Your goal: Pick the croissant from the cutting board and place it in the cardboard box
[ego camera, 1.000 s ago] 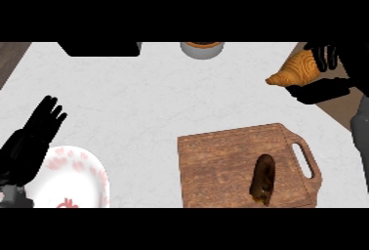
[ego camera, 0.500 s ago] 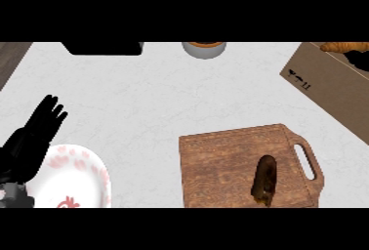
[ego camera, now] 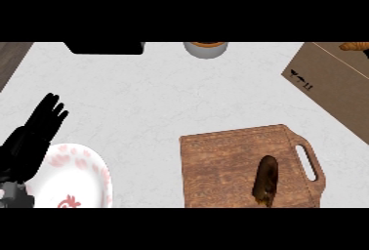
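Croissant (ego camera: 353,46) in right hand at cardboard box (ego camera: 328,80), top right; cutting board (ego camera: 231,166) lower centre.

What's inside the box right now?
At the top right corner, a croissant, still held in the right hand, shows in the open top of the box. Only its edge is in frame; the rest of the interior is cut off or hidden by the box wall.

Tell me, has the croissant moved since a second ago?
Yes. The croissant was left of the box's near wall, in the right hand; now the hand still holds it at the box, at the top right edge.
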